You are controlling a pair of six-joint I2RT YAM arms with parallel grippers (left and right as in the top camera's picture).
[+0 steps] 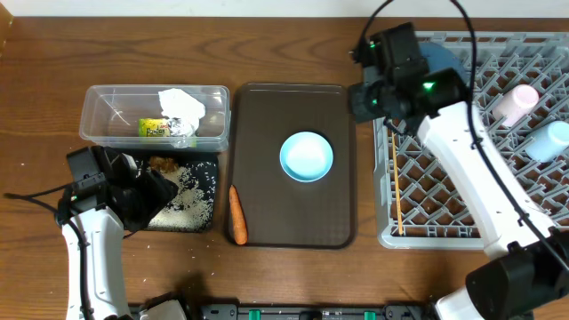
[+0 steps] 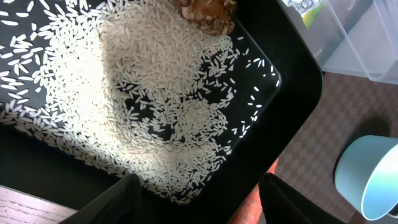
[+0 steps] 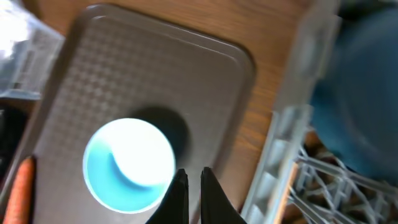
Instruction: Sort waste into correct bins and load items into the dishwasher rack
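The black tray (image 1: 206, 169) holds white rice (image 1: 188, 200) and a brown food piece (image 1: 163, 164); both also show in the left wrist view, the rice (image 2: 143, 106) and the piece (image 2: 208, 14). My left gripper (image 1: 147, 197) is open and empty over the tray's near edge (image 2: 205, 208). The carrot (image 1: 237, 215) lies on the brown serving tray, beside my left fingers (image 2: 252, 205). The clear tub (image 1: 107, 111) holds a napkin (image 1: 182, 107) and a yellow-green wrapper (image 1: 154, 127). A small pale bowl (image 1: 307, 156) sits mid-tray (image 3: 129, 163). My right gripper (image 1: 363, 100) is shut and empty, just right of it (image 3: 193, 180).
The grey rack (image 1: 444, 191) at right holds a dark-blue bowl (image 1: 442, 55), a pink cup (image 1: 516, 102), a light-blue cup (image 1: 547, 142) and chopsticks (image 1: 397, 191). The brown serving tray (image 1: 267, 116) lies between the bins and the rack. My right arm reaches across the rack.
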